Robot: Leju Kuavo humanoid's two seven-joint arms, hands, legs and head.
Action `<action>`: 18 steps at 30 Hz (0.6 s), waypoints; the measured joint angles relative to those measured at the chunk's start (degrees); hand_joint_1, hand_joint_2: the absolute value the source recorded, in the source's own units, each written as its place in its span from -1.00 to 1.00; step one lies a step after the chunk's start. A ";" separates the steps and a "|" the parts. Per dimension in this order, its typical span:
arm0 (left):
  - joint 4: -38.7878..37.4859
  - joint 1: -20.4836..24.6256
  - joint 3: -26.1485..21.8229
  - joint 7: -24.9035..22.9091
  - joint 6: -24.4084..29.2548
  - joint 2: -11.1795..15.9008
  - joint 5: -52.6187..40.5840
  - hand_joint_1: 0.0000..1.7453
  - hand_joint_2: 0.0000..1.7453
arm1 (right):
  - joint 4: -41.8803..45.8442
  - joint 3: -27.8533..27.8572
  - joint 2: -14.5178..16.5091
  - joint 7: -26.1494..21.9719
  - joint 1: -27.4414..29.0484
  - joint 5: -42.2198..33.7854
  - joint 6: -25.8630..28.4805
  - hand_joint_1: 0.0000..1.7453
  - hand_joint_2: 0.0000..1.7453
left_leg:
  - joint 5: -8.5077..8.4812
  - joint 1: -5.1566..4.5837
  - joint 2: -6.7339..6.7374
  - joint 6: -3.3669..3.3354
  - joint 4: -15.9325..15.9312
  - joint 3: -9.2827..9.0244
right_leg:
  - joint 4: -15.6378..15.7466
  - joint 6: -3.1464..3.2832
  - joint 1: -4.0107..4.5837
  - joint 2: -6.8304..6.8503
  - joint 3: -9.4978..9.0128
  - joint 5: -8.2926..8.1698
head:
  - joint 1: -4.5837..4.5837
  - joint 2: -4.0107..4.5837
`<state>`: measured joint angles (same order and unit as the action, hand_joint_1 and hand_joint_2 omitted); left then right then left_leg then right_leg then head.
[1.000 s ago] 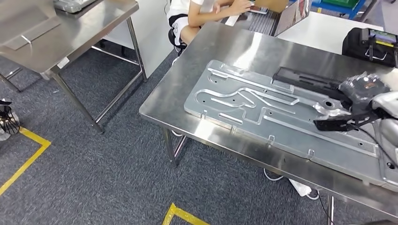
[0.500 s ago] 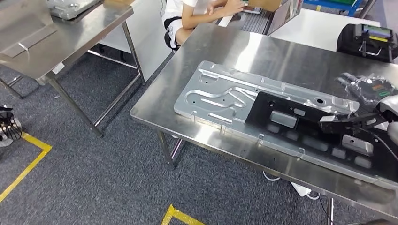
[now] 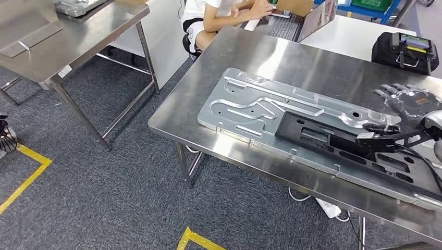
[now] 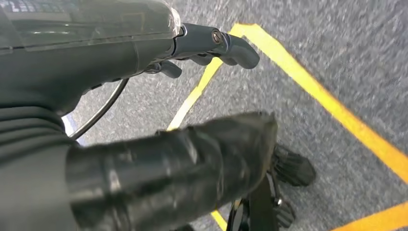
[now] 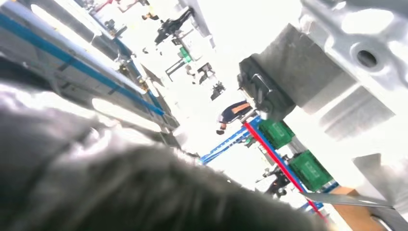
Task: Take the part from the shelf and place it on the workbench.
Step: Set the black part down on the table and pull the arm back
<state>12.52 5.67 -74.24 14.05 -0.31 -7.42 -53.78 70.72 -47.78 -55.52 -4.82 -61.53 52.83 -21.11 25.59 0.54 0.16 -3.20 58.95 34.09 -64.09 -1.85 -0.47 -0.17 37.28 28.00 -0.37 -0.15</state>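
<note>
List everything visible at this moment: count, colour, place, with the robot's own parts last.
workbench: one, steel, centre and right.
metal plate: one, silver, flat on the workbench.
black part: one, lying along the plate's near edge.
black bag: one, far right of the workbench.
laptop: one, open on the far table.
person: one, seated at the laptop.
second table: one, steel, upper left.
floor tape: yellow lines on grey carpet.
right hand: dark, fingers spread, above the plate's right end.
left hand: dark, hanging over the floor.
</note>
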 joint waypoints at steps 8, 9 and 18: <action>0.00 0.00 -0.03 0.01 -0.01 -0.04 0.02 -1.00 -1.00 | 0.17 0.23 -0.32 0.00 0.84 0.00 -0.03 -1.00 -1.00 | 0.02 -0.09 0.02 0.32 0.11 0.02 | 2.08 -0.58 -0.68 0.28 -2.19 -1.71 | 0.00 -0.01; 0.00 0.04 -0.03 0.01 -0.02 -0.06 0.02 -1.00 -1.00 | 0.22 0.30 -0.37 0.01 0.81 0.00 -0.03 -1.00 -1.00 | 0.01 -0.15 0.01 0.59 0.13 0.07 | 4.27 -0.28 -0.50 0.29 -3.21 -2.22 | -0.01 0.00; 0.00 0.12 -0.03 0.03 -0.10 -0.01 -0.06 -1.00 -1.00 | 0.45 0.50 -0.48 0.01 0.94 -0.08 -0.08 -1.00 -1.00 | 7.25 -0.01 -0.07 2.56 14.59 6.91 | 6.14 2.45 -0.29 0.43 -3.95 -2.70 | -0.11 0.01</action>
<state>12.52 5.78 -74.27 14.08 -0.42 -7.43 -53.84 71.17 -47.28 -56.00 -4.81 -60.58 52.75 -21.19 32.84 0.54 0.09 -0.64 73.54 41.00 -57.95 0.60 -0.76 0.26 33.33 25.30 -0.49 -0.14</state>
